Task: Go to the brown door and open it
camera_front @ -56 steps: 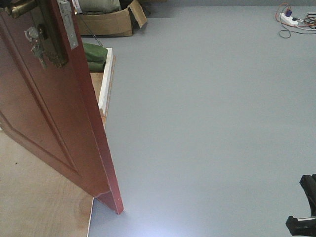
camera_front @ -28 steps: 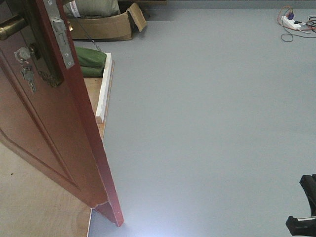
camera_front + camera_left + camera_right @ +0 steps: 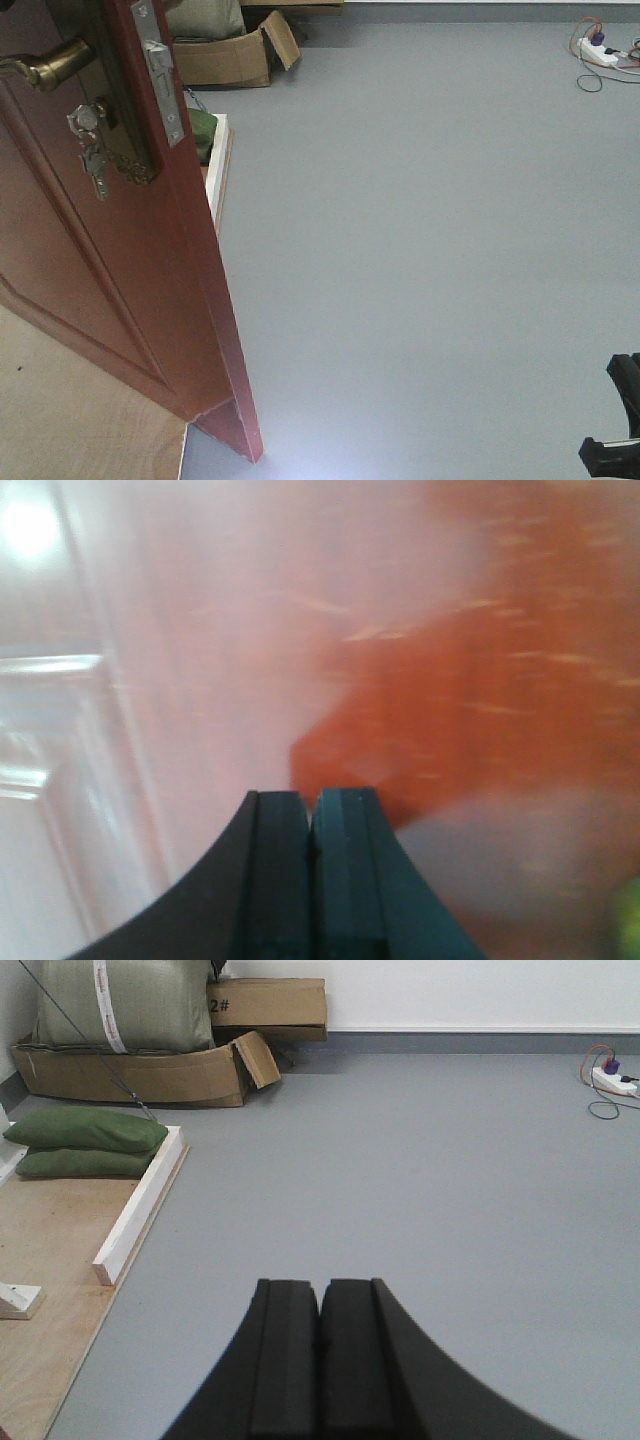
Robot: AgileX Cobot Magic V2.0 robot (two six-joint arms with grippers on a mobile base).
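Check the left gripper (image 3: pixel 312 802): its jaws are pressed together on nothing, and the large glossy reddish-brown wooden panelled door (image 3: pixel 500 650) fills the blurred view straight ahead of them, close in. The front view shows this door standing open with its latch edge exposed. The ornate brass lever handle (image 3: pixel 45 65) sits above a small bunch of keys (image 3: pixel 95 165). The right gripper (image 3: pixel 320 1292) also has its jaws together and empty, with bare grey floor (image 3: pixel 430 1180) ahead of them and a white wooden beam (image 3: pixel 140 1205) ahead to their left.
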